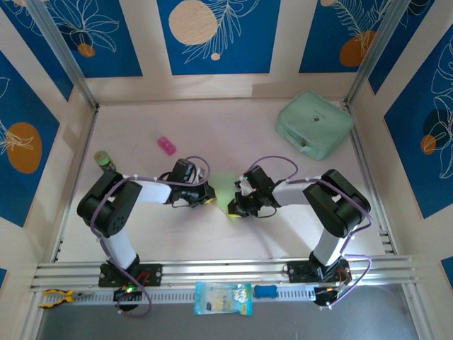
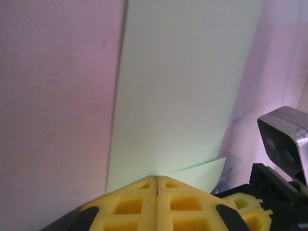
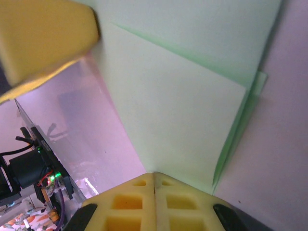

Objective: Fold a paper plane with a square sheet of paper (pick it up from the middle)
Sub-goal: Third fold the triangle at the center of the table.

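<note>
Both claws clenched, tips nearly meeting over a thin pale-green paper sheet (image 1: 224,187) mid-surface.
Left claw (image 2: 158,185): yellow fingers pressed together with no gap. The sheet runs straight ahead from its tips, its long left edge straight and flat on the pale surface (image 2: 53,96). A small folded corner flap (image 2: 204,172) sits just right of the tips; can't tell if a layer is nipped. Right claw (image 3: 154,183): also closed tight, tips at the sheet's near edge, a diagonal fold edge ahead, doubled layer edges just right of the tips. The left claw's yellow finger is up-left of it, over the sheet. Bare surface lies left of the left claw and right of the right claw. Mint-green rounded zip case (image 1: 315,125) well beyond the right claw; small pink item (image 1: 166,146) beyond the left claw, apart.
</note>
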Controlling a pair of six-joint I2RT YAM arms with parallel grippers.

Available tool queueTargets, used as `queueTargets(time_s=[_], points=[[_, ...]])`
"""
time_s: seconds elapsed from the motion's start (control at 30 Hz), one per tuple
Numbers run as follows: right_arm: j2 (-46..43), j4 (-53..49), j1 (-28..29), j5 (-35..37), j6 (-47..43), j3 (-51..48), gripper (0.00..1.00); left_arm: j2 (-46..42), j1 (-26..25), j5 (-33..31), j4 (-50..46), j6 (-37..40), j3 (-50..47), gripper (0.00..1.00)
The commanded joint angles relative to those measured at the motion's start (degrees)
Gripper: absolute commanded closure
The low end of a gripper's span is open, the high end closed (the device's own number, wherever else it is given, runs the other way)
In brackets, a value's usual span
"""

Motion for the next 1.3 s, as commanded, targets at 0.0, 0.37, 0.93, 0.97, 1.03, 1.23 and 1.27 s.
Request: queueTargets(time_s=[0.0,0.37,0.93,0.97,1.03,1.23,1.27], points=[[2.27,-7.59,0.02,3.51,0.35,-2.8,0.99,1.05,2.87,-3.94,-5.07,2.85,0.42,1.0],[2.37,-7.37,0.01,2.9,-0.13,-2.28,0.99,-2.79,4.44,-3.37,-9.54,4.94,2.51,1.0],[1.8,-7.9,-0.07,2.85,-0.54,-1.86,0.99,-4.33,-1.02,2.59,-7.44,8.17,5.65,0.98],[1.71,-7.82,-0.14,2.9,-0.54,-1.91,0.99,-3.53,-1.36,3.27,-6.88,8.14,6.08,0.98],[1.65,-7.95,-0.17,2.94,-0.68,-1.87,0.99,-1.91,-1.75,3.97,-6.49,8.41,6.87,0.98],[1.0,-8.28,-0.33,2.83,-1.08,-1.56,0.98,4.18,-1.73,3.36,-9.66,9.05,8.37,0.99],[0.8,-8.4,-0.43,2.77,-1.2,-1.37,0.98,4.96,-1.73,2.58,-10.23,9.05,8.28,1.0]])
